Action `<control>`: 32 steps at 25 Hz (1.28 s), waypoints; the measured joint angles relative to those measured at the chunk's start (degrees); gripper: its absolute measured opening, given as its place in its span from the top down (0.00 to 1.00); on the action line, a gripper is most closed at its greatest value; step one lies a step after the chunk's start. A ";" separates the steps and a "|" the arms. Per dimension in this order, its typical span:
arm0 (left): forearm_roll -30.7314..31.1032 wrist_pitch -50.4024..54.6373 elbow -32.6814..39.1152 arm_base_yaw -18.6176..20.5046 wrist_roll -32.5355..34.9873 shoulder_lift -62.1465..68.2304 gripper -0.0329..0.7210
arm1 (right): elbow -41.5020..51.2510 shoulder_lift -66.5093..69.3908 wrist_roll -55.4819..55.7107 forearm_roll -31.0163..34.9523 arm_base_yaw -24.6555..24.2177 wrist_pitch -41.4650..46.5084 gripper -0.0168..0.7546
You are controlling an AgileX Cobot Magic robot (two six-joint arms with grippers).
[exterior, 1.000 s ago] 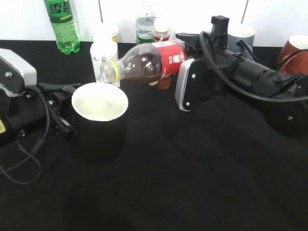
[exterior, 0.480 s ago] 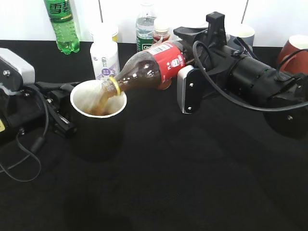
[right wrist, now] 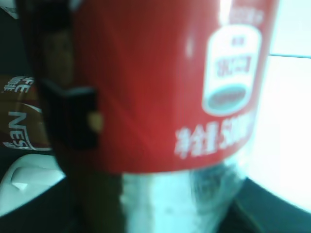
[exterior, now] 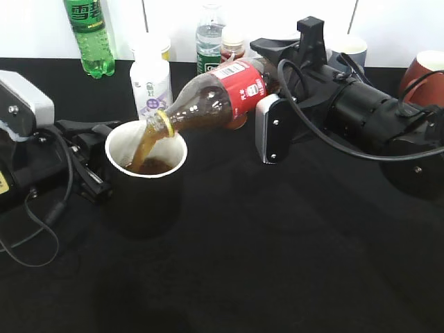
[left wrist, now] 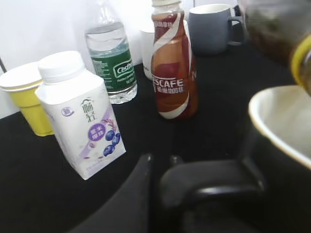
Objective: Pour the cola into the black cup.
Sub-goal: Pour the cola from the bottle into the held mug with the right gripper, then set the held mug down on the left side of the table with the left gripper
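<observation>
The cola bottle (exterior: 222, 94) lies tilted, its yellow-ringed mouth over the black cup (exterior: 147, 191). A brown stream runs into the cup's white inside, where dark liquid stands. My right gripper (exterior: 272, 73) is shut on the bottle's lower body; in the right wrist view the red label (right wrist: 160, 92) fills the frame, with one dark finger (right wrist: 73, 119) against it. My left gripper (exterior: 103, 159) is at the cup's left side, shut on its loop handle (left wrist: 214, 182). The cup's rim (left wrist: 277, 131) shows at the right of the left wrist view, with the left gripper (left wrist: 160, 160) below.
Along the back stand a green soda bottle (exterior: 89, 35), a white carton (exterior: 149, 87), a water bottle (exterior: 208, 31), a coffee bottle (left wrist: 172, 68), a grey-blue mug (left wrist: 211, 26) and a yellow cup (left wrist: 24, 97). A reddish-brown mug (exterior: 423, 69) sits far right.
The right gripper tipped the bottle from nearly level to mouth down over the cup. Cola began to flow, and the once-empty cup now holds dark liquid.
</observation>
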 joint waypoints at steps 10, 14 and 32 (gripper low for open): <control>-1.21 -2.35 0.00 0.00 0.06 0.08 0.88 | -0.11 -0.17 11.39 0.04 0.00 -0.37 0.49; -4.28 -5.42 0.00 0.00 0.06 0.08 0.88 | -0.11 -0.17 23.84 -0.34 0.00 -0.20 0.49; -24.42 -10.37 -6.59 15.24 2.37 8.32 0.88 | -0.11 -0.17 100.77 1.47 0.00 -0.83 0.49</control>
